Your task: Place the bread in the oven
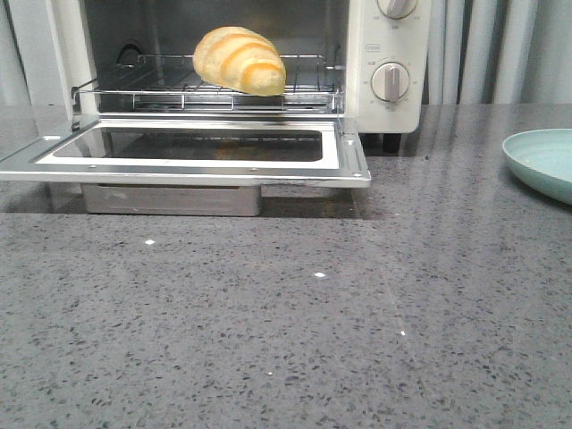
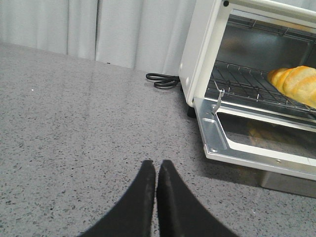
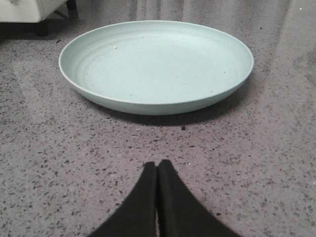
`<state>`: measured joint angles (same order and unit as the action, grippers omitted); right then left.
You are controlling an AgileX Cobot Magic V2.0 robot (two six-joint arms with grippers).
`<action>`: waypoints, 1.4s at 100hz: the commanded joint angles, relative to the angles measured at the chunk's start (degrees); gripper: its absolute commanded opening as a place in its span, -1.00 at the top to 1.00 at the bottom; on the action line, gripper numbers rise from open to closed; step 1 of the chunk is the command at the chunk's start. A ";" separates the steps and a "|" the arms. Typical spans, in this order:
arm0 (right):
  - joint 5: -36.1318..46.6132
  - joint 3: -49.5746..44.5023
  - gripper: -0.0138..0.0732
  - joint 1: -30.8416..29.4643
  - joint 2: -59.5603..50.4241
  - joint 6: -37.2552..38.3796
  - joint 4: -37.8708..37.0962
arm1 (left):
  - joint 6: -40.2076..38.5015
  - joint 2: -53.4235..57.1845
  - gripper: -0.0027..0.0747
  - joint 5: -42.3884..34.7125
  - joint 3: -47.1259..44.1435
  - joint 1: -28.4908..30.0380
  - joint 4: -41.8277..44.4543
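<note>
The golden-yellow bread (image 1: 239, 61) lies on the wire rack (image 1: 179, 89) inside the cream-white oven (image 1: 384, 54), whose glass door (image 1: 192, 147) hangs open and flat. The bread also shows in the left wrist view (image 2: 296, 84) on the rack. My left gripper (image 2: 156, 165) is shut and empty over the bare counter, to the left of the oven (image 2: 202, 54). My right gripper (image 3: 157, 165) is shut and empty just in front of the pale teal plate (image 3: 155, 64). Neither gripper shows in the front view.
The empty teal plate (image 1: 543, 161) sits at the right edge of the grey speckled counter. A black power cord (image 2: 163, 80) lies coiled behind the oven's left side. Grey curtains hang behind. Two round knobs (image 1: 390, 80) are on the oven's right panel.
</note>
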<state>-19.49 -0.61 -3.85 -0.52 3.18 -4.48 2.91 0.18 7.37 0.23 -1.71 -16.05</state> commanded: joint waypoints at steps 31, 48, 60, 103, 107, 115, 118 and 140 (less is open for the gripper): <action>0.92 -1.43 0.85 0.07 -1.13 -0.39 -0.72 | -0.03 1.45 0.99 -2.25 -1.52 0.01 7.19; 0.92 -1.43 0.85 0.07 -1.13 -0.39 -0.72 | -0.03 1.45 0.99 -0.50 -1.52 0.01 13.24; 0.92 -1.43 0.85 0.07 -1.13 -0.39 -0.72 | -0.03 1.45 0.99 1.55 -1.52 0.01 13.50; 0.92 -1.43 0.85 0.07 -1.13 -0.39 -0.72 | -0.03 1.45 0.99 7.63 -1.52 0.01 13.12; 0.92 -1.43 0.85 0.07 -1.13 -0.39 -0.72 | -0.03 1.45 0.99 7.52 -1.52 0.01 12.30; 0.92 -1.43 0.85 0.07 -1.13 -0.39 -0.72 | -0.03 1.45 0.99 7.52 -1.52 0.01 11.86; 0.92 -1.43 0.85 0.07 -1.13 -0.39 -0.72 | -0.03 1.45 0.99 7.52 -1.52 0.01 11.86; 0.92 -1.43 0.85 0.07 -1.13 -0.39 -0.72 | -0.03 1.45 0.99 7.52 -1.52 0.01 11.86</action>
<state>-19.49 -0.61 -3.85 -0.65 3.18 -4.48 2.91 0.18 18.79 0.00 -1.71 -3.44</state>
